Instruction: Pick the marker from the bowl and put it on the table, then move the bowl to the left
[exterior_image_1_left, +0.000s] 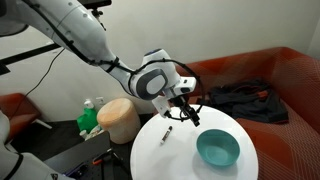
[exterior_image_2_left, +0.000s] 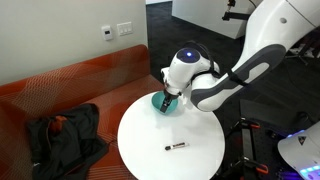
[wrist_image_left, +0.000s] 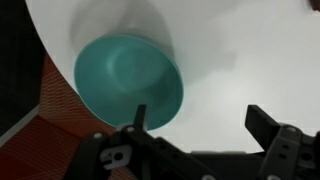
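The marker (exterior_image_1_left: 168, 134) lies flat on the white table (exterior_image_1_left: 180, 155), left of the teal-blue bowl (exterior_image_1_left: 218, 148); it also shows in an exterior view (exterior_image_2_left: 176, 148) near the table's front. The bowl is empty in the wrist view (wrist_image_left: 128, 80) and is partly hidden behind my gripper in an exterior view (exterior_image_2_left: 160, 101). My gripper (exterior_image_1_left: 186, 113) hovers open and empty above the table beside the bowl's rim. In the wrist view its two fingers (wrist_image_left: 200, 118) are spread, with bare table (wrist_image_left: 240, 60) between them.
A tan cylindrical stool (exterior_image_1_left: 119, 119) stands left of the table with a green thing (exterior_image_1_left: 90, 120) beside it. A red-brown sofa (exterior_image_2_left: 70, 85) with dark clothing (exterior_image_2_left: 62, 135) on it runs behind the table.
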